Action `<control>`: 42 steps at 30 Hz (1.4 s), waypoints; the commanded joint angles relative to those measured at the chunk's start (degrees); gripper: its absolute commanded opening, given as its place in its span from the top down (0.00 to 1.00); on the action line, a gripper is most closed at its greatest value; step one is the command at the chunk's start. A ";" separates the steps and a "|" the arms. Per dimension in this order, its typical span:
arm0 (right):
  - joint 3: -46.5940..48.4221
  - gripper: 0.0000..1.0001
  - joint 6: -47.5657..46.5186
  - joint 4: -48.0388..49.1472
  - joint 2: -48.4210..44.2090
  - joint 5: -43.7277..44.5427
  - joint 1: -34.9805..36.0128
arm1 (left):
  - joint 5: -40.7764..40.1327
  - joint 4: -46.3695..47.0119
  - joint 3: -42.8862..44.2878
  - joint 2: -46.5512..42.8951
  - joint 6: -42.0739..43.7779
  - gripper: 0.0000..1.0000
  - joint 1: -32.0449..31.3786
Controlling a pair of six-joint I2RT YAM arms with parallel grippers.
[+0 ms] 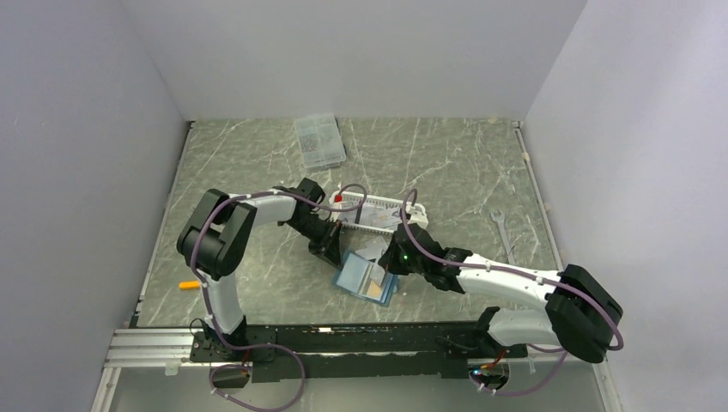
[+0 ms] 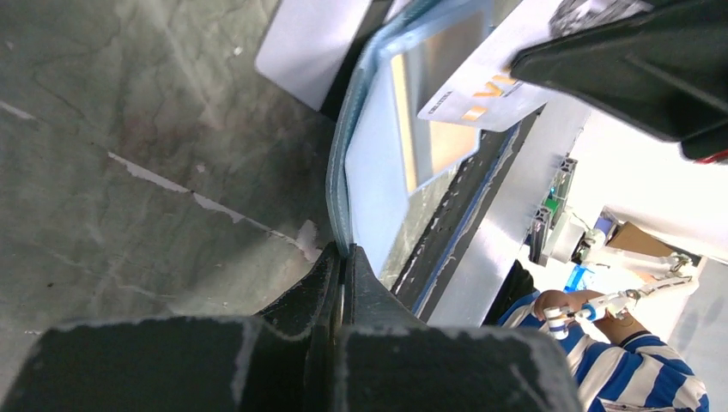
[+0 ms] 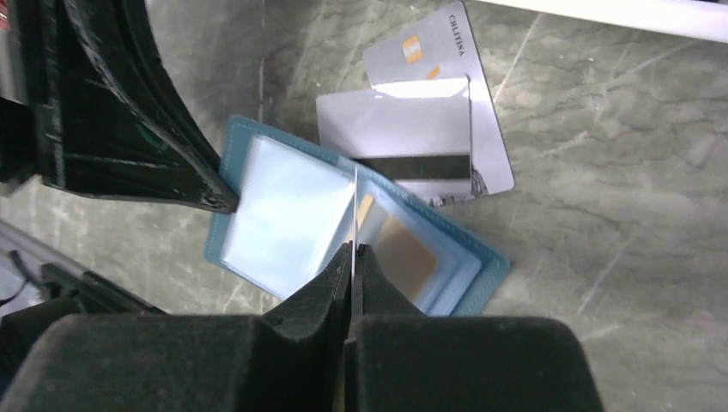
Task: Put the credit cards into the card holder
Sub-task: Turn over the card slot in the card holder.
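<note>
The left end effector (image 2: 343,257) is clamped on the edge of the open card holder (image 3: 275,215), mid-frame in the top view. The right end effector (image 3: 354,253) pinches a pale card (image 2: 476,94) edge-on above it.

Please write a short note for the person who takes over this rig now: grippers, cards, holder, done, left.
Left gripper: shut on the open holder's edge.
Right gripper: shut on a card, edge-on over the holder.
Done: gold card sits in a slot.
Left: slot the held card, then the two grey cards lying by the holder.
</note>
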 commanded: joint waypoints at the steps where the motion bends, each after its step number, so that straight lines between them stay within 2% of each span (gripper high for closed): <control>1: -3.15 1.00 0.88 14.27 0.77 -9.48 -3.30 | 0.54 2.38 -1.98 1.39 2.83 1.00 0.60; 11: -12.68 1.00 6.04 33.04 5.34 -26.46 -9.29 | -1.00 4.37 -4.37 1.99 2.14 1.00 0.65; 21: -15.41 1.00 7.54 32.22 7.00 -36.59 -9.73 | -0.55 4.95 -4.72 1.66 1.61 1.00 0.66; 26: -17.33 1.00 10.67 40.09 12.43 -40.20 -10.06 | -0.05 4.93 -4.82 1.32 1.37 1.00 0.64; 30: -16.39 1.00 12.21 46.01 20.47 -44.95 -10.39 | 0.32 4.71 -4.80 1.37 1.26 1.00 0.64; 42: -15.18 1.00 10.43 45.60 24.04 -47.59 -13.56 | 1.07 4.60 -4.63 1.03 1.59 1.00 0.64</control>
